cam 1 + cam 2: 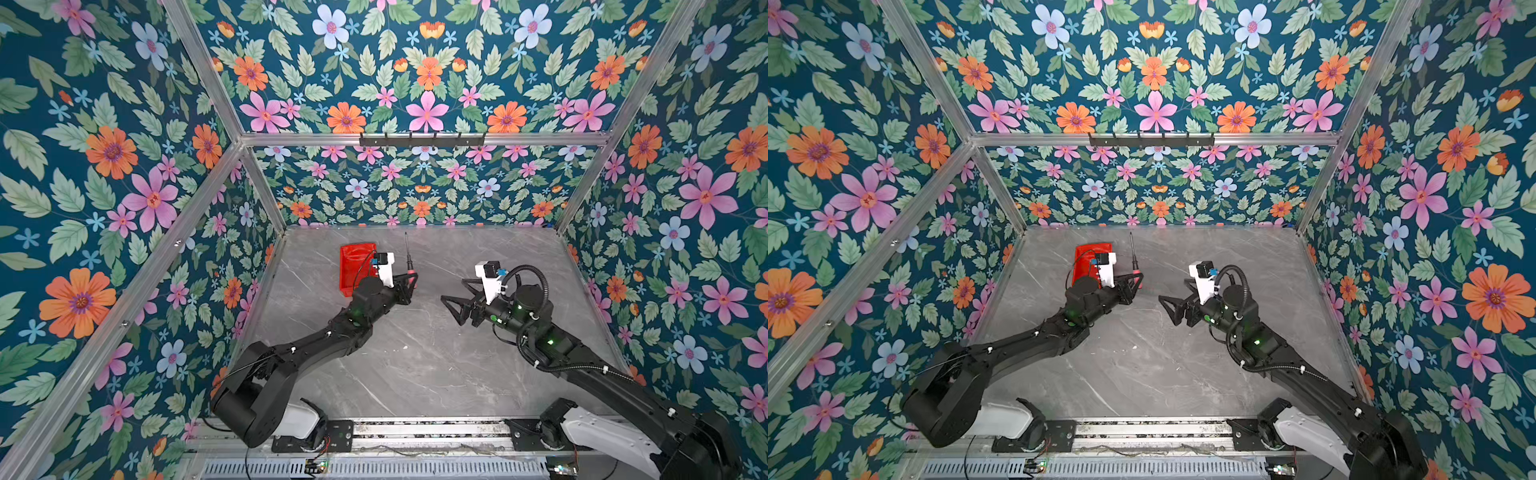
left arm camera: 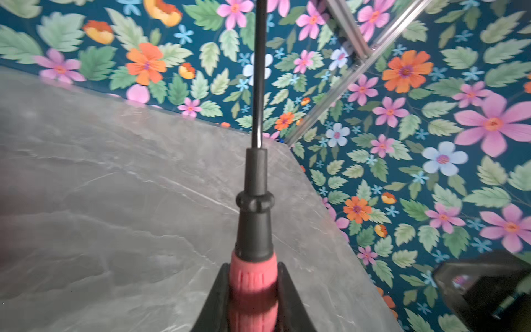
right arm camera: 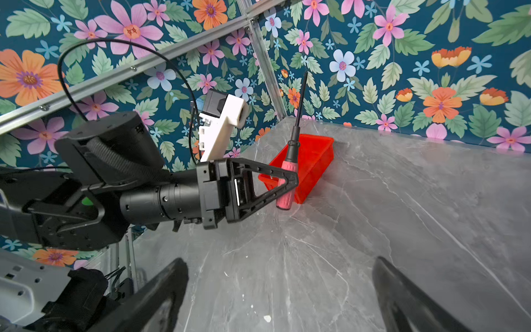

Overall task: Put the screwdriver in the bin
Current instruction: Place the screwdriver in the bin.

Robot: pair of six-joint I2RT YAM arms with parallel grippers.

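Observation:
In both top views the screwdriver [image 1: 410, 275] [image 1: 1136, 276] hangs above the table, its thin dark shaft pointing toward the back wall. My left gripper [image 1: 411, 283] [image 1: 1138, 281] is shut on its pinkish-red handle [image 2: 253, 287], one finger on each side. The red bin [image 1: 352, 266] [image 1: 1084, 261] sits on the table just left of that gripper, partly hidden by the wrist camera mount. In the right wrist view the screwdriver [image 3: 287, 184] stands in front of the bin [image 3: 313, 161]. My right gripper [image 1: 453, 289] [image 1: 1172, 289] [image 3: 280, 261] is open and empty, a short way right of the screwdriver.
The grey marble table [image 1: 415, 357] is walled by floral panels on three sides with aluminium posts at the corners. A black hook rail [image 1: 422, 140] runs along the back frame. Small white specks [image 3: 267, 318] lie under the right gripper.

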